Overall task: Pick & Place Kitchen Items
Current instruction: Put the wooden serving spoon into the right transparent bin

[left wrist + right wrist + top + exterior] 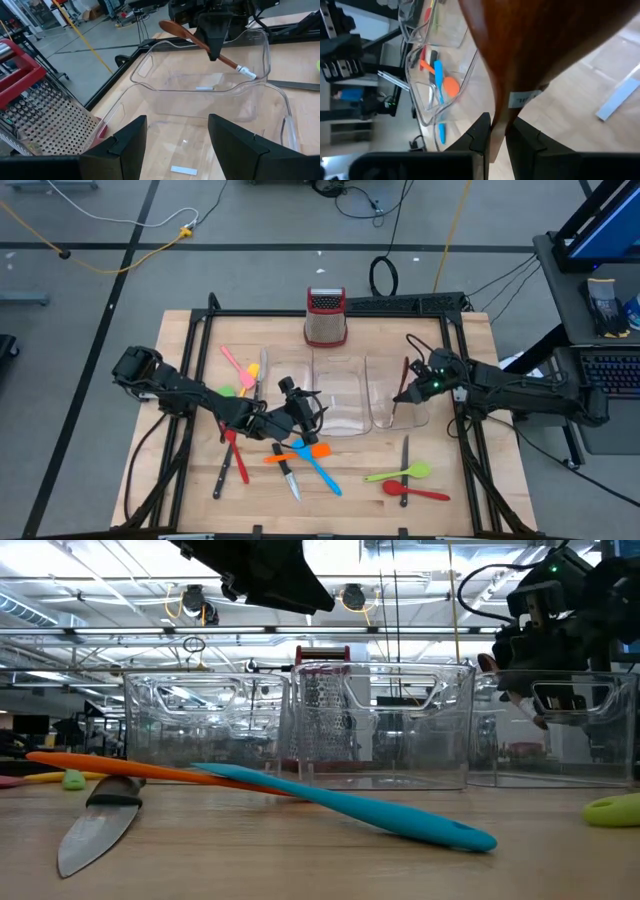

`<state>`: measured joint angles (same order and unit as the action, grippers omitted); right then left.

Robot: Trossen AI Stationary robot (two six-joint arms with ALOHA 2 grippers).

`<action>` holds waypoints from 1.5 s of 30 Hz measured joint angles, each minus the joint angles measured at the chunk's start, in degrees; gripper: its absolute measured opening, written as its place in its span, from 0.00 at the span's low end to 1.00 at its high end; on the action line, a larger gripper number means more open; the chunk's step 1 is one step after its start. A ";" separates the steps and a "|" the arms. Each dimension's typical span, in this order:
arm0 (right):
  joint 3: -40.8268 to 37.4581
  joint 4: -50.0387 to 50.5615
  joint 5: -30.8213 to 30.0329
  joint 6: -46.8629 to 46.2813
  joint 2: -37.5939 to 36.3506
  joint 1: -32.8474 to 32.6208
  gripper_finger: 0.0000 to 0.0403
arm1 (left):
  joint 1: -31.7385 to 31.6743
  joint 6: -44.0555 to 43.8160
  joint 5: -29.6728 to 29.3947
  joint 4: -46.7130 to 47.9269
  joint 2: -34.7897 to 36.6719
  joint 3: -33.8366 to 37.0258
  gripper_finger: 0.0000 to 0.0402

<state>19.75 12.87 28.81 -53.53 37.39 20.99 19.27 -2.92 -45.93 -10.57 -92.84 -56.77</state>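
Your left gripper (pixel 300 408) hangs over the near edge of the left bin (pixel 335 395), fingers (pixel 125 145) spread apart with nothing between them. Below and around it your work is still waiting: a pink spatula (pixel 238 368) and a red utensil (pixel 235 455) on the left, then the crossed orange spatula (pixel 296 454) and blue spatula (pixel 316 466) with a knife (pixel 288 477) beside them. Further right lie another knife (pixel 405 457), a green spoon (pixel 400 473) and a red spoon (pixel 415 492). All three bins look empty, so I judge you have hardly begun; nearly every item has yet to be moved.

Your right gripper (pixel 408 392) is over the right bin (pixel 398 402), fingers clamped on the handle of the brown spoon (pixel 200 42), which it holds in the air above that bin, tilted, bowl end up. Releasing it there looks like your next step.
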 joint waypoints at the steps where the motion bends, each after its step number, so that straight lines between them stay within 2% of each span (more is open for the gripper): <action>1: 0.00 -0.04 0.00 -0.32 0.00 0.07 0.09 | 0.00 0.00 0.00 0.00 0.00 0.00 0.54; 10: 0.06 -5.57 -0.01 0.16 -0.29 0.09 0.10 | 0.00 0.02 0.00 0.00 0.00 0.00 0.54; 15: 1.90 -4.12 0.03 0.07 -0.72 0.07 0.08 | 0.00 0.04 0.00 0.00 0.00 0.00 0.54; 25: 12.28 14.63 -2.21 -2.29 0.30 0.04 0.09 | -0.02 0.09 0.00 0.02 0.00 0.00 0.54; 33: 18.87 18.51 -1.75 -4.25 7.60 0.02 0.09 | -0.04 0.09 0.00 0.02 0.00 0.00 0.54; 40: 25.22 26.94 -1.74 -4.31 16.52 -0.07 0.08 | -0.07 0.09 0.00 0.07 0.00 0.00 0.54; 45: 27.18 28.56 -1.73 -4.33 22.07 -0.47 0.08 | -0.07 0.09 0.02 0.39 0.00 0.00 0.54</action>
<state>46.92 41.43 27.08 -57.87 59.46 20.52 19.20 -2.83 -45.91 -10.18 -92.84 -56.77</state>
